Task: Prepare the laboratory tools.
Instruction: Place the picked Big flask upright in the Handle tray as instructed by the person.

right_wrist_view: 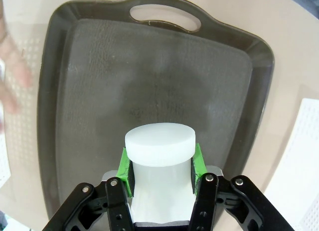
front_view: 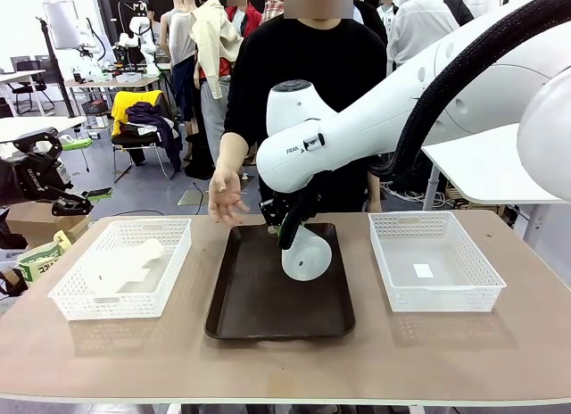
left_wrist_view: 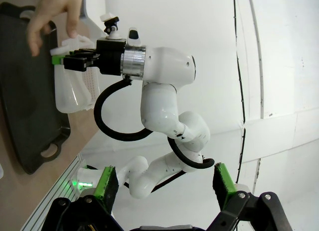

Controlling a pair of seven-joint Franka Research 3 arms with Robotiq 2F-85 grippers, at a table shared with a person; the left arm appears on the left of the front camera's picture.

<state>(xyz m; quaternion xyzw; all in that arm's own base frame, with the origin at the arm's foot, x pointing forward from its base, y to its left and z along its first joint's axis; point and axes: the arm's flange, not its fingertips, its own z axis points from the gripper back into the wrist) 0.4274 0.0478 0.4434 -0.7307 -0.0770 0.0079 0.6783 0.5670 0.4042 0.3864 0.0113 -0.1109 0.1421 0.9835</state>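
The right pincer (front_view: 287,227) grips the neck of a translucent milky-white conical flask (front_view: 307,255) over the dark brown rectangular tray (front_view: 259,316); its pads (right_wrist_view: 124,165) hide part of the neck. The flask tilts, neck up toward the person (front_view: 303,66), round base facing the near side. The left pincer (left_wrist_view: 164,186) gapes wide, empty.

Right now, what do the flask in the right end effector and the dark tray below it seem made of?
The flask: probably plastic, milky, translucent, matte; light shows dimly through its wall. The tray: probably moulded plastic, dark brown, faint sheen; grained floor, moulded-in handle slot.
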